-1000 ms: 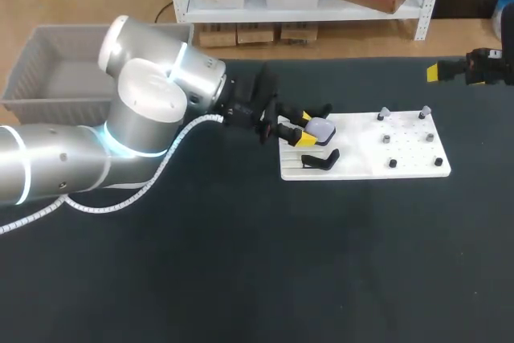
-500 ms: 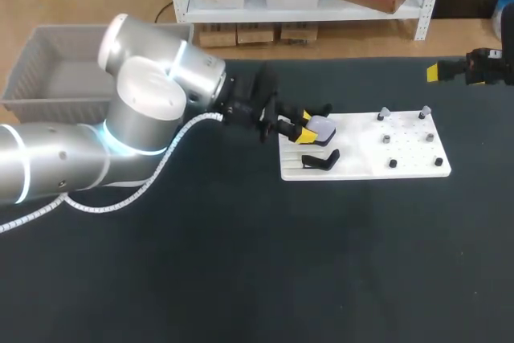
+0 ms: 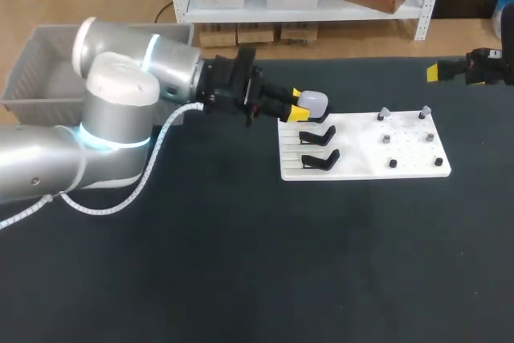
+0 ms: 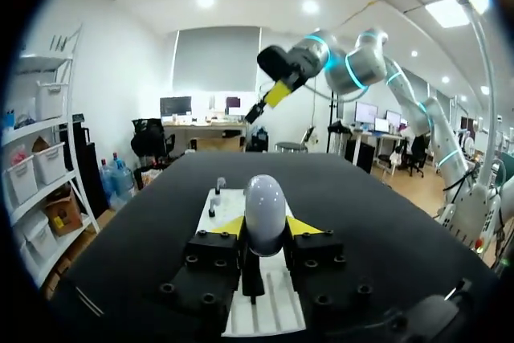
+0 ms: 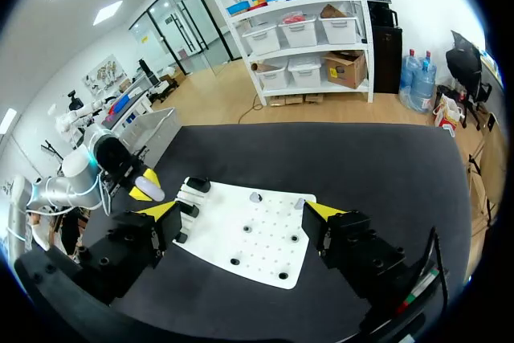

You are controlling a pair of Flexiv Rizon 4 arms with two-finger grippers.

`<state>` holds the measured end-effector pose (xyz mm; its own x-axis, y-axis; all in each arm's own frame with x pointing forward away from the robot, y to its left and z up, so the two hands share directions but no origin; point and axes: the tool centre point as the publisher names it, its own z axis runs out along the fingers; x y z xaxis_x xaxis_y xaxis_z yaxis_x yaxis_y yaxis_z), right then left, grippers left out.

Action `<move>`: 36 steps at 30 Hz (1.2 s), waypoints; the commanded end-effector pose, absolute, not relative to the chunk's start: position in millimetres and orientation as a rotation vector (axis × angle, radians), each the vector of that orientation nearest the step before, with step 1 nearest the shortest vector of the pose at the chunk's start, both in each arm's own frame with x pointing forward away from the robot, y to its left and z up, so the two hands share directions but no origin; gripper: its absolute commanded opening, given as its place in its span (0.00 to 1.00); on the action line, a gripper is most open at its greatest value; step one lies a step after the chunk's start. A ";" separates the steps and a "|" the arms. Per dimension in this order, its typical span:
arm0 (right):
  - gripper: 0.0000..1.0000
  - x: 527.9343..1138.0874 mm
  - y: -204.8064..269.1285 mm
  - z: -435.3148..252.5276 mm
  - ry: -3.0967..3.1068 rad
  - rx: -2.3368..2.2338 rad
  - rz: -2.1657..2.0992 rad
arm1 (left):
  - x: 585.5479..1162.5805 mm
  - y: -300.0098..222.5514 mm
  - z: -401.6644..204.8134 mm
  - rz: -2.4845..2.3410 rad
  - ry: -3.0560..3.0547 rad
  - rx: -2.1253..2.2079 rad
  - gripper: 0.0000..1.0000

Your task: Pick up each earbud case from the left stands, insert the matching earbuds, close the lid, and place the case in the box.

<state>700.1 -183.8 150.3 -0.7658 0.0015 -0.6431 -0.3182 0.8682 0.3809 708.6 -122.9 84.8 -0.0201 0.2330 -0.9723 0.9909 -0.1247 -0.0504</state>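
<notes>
We find the left gripper (image 4: pixel 265 229) clamped on the case (image 4: pixel 265 208). Its wrist view shows a yellow tip pressed against each flank of the smooth, pale, egg-shaped shell. The head view adds that the case hangs over the far left corner of the flat white board (image 3: pixel 365 150), just above three black stands (image 3: pixel 320 134).

The right gripper (image 5: pixel 241 210) is spread wide in its own wrist view. The head view shows one yellow tip of it and a sliver of the other, near the table's (image 3: pixel 241 263) far right edge and well apart from the board.

Six small parts (image 3: pixel 392 163), two pale grey and four dark, stand on the board's right half, too small to identify. The grey ribbed plastic box (image 3: pixel 40 90) sits far left, its inside partly hidden by the left arm.
</notes>
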 end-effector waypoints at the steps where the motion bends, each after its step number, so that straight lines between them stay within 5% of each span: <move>1: 1.00 700.3 -184.9 149.9 2.373 -0.232 0.638 | 686.5 -110.7 95.0 -1.190 1.303 1.349 0.00; 36: 1.00 700.3 -184.9 149.9 2.373 -0.232 0.638 | 669.8 -100.3 119.0 -1.210 1.191 1.353 0.00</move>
<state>700.1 -183.8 150.4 -0.7658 0.0015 -0.6431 -0.3182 0.8682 0.3809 668.7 -100.1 119.9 0.0421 0.0772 -0.9961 0.9951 -0.0928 0.0349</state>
